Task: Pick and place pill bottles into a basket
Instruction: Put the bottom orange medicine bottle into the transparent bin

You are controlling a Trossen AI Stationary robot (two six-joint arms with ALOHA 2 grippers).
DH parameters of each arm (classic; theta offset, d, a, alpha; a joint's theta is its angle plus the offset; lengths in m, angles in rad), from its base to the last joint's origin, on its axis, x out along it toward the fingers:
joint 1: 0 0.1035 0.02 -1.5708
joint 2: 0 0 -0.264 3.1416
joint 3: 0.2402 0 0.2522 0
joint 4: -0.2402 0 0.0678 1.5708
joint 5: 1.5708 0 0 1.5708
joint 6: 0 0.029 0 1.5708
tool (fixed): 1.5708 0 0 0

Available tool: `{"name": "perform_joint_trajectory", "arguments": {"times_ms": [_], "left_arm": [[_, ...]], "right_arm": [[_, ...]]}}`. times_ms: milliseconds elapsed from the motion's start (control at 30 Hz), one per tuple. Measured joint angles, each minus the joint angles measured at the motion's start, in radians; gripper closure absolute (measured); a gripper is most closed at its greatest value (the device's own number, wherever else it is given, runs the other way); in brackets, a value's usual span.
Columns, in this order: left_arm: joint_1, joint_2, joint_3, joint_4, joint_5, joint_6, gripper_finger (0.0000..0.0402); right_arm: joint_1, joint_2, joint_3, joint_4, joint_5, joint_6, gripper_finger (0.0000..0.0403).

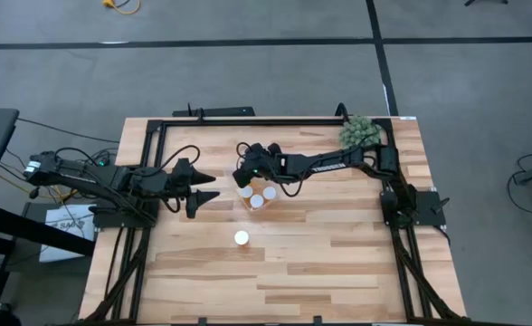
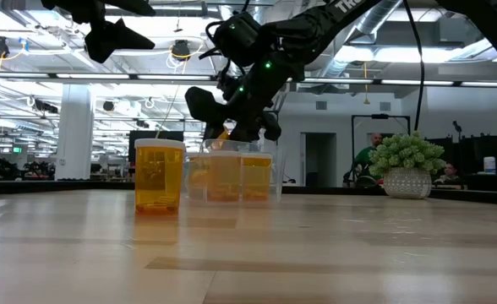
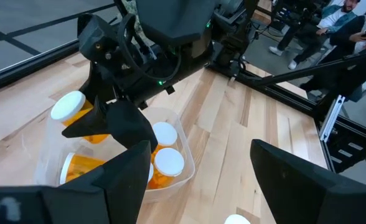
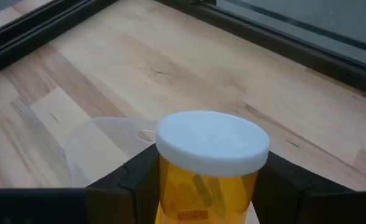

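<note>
Over the basket [image 1: 258, 200] the right gripper [image 3: 93, 118] hung with jaws clamped on a bottle [image 3: 77, 115], its long axis tilted, cap up, basket opening just below. Other bottles [image 3: 164, 152] stood inside. One bottle [image 1: 242, 238] stood alone on the table [image 1: 338, 263], nearer the left gripper [image 1: 207, 195], jaws apart, beside the basket.
</note>
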Motion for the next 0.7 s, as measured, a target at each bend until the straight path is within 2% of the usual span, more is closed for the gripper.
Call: {"name": "perform_joint_trajectory", "arguments": {"times_ms": [700], "left_arm": [[0.000,0.000,0.000,0.000,0.013,-0.007,0.0136]], "right_arm": [[0.000,0.000,0.000,-0.023,-0.017,-0.009,0.0194]]}}
